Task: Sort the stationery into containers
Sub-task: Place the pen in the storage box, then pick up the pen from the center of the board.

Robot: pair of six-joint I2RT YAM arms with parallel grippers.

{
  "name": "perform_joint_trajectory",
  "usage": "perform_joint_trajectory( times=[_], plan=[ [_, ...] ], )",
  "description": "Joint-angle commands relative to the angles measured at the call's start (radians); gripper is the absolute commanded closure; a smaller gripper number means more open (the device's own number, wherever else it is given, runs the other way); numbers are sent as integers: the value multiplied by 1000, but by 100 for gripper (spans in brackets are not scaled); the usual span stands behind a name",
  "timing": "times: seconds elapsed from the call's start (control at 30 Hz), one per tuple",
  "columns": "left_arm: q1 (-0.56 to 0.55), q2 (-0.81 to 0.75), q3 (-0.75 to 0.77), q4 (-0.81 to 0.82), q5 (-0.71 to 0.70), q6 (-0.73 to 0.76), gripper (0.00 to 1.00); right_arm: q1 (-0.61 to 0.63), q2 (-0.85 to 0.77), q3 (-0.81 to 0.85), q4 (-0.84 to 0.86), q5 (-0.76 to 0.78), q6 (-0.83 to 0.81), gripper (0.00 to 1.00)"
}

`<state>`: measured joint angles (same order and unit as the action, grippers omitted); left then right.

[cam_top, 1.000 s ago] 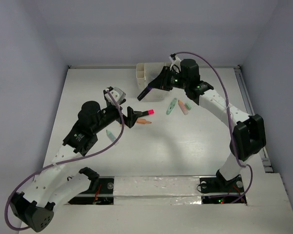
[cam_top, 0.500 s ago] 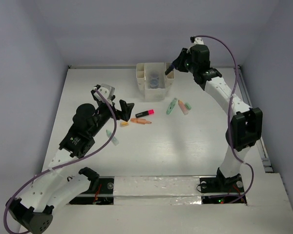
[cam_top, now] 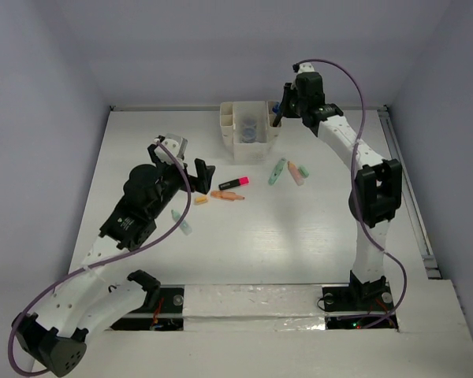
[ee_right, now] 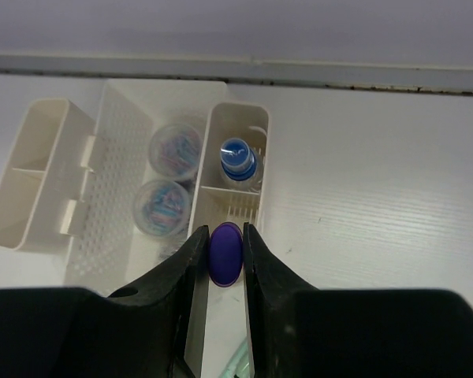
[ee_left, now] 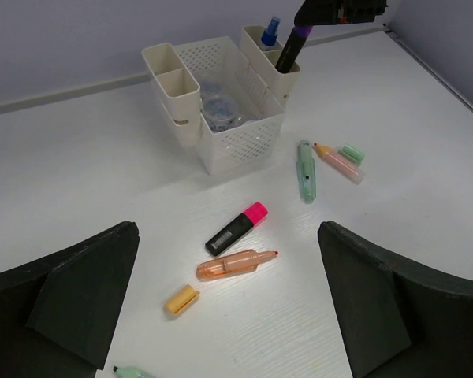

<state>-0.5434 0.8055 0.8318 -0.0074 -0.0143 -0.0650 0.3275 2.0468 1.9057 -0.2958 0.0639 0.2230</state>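
We see the right claw (ee_right: 225, 236) pinching a round purple-ended marker (ee_right: 225, 256) at the 3 o'clock slot of the perforated white plastic organizer (ee_right: 118, 134). The wrist view hides its barrel. Left claw (ee_left: 229, 299) gapes wide.

A white perforated organizer (ee_left: 244, 146), purple-ended black marker (ee_right: 225, 253) and pink-black marker (ee_left: 236, 228) show.

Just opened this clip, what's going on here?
The right end effector is shut on a dark marker, whose lower end sits in a side compartment of the white organizer, next to the blue-capped bottle. Two round tubs are in the middle compartment. The left end effector hangs open above the table, where a pink-black marker, orange marker, mint green marker and peach marker lie unsorted.
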Motion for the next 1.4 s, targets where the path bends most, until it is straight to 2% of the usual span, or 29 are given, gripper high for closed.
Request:
perform_joint_trajectory(
  times=[0.0, 0.07, 0.13, 0.23, 0.27, 0.3, 0.37, 0.4, 0.53, 0.63, 0.67, 0.73, 0.77, 0.8, 0.9, 0.93, 0.97, 1.07, 1.3, 1.37],
  plan=[
    [-6, 3, 18, 24, -22, -2, 1, -4, 9, 58, -12, 1, -30, 100],
    [-6, 4, 18, 23, -23, -1, 1, -4, 13, 52, -12, -15, -28, 100],
    [-6, 12, 18, 21, -27, 1, 1, -4, 13, 50, -13, -22, -27, 96],
    [-6, 18, 20, 20, -27, 1, 1, -4, 10, 64, -16, -42, -30, 70],
    [-6, 18, 18, 20, -27, -1, 1, -4, 7, 72, -26, -44, -30, 51],
    [-6, 21, 20, 18, -29, 1, 1, -4, 6, 87, -32, -44, -33, 41],
    [-6, 21, 20, 18, -30, 2, 1, -4, -11, 102, -60, -44, -42, 26],
    [-6, 23, 20, 18, -33, 2, 1, -4, -22, 105, -65, -45, -45, 24],
    [-6, 27, 20, 18, -33, 1, 1, -4, -120, 41, -82, -113, -42, 24],
    [-6, 29, 23, 14, -36, 1, 1, 44, -230, -81, -57, -212, -4, 47],
    [-6, 29, 21, 14, -38, -1, 1, 63, -252, -182, -36, -260, 5, 66],
    [-6, 24, 23, 14, -44, -1, 1, 149, -295, -261, -29, -269, 16, 75],
    [-6, 21, 23, 12, -46, -1, 1, 178, -297, -310, -37, -254, 22, 83],
    [-6, 20, 23, 12, -47, -2, 1, 203, -297, -329, -43, -257, 30, 86],
    [-6, 14, 26, 9, -42, -6, 1, 271, -295, -425, -28, -286, 91, 83],
    [-6, 9, 26, 9, -42, -9, 1, 281, -297, -453, -11, -289, 126, 76],
    [-6, 6, 26, 9, -39, -10, 1, 294, -292, -477, 18, -305, 147, 61],
    [-6, -3, 27, 9, -30, -15, 1, 312, -269, -542, 62, -331, 209, 45],
    [-6, -29, 27, 9, -12, -24, 1, 321, -162, -567, 119, -314, 277, 43],
    [-6, -32, 29, 9, -4, -25, 1, 321, -125, -551, 109, -311, 280, 39]
  ],
)
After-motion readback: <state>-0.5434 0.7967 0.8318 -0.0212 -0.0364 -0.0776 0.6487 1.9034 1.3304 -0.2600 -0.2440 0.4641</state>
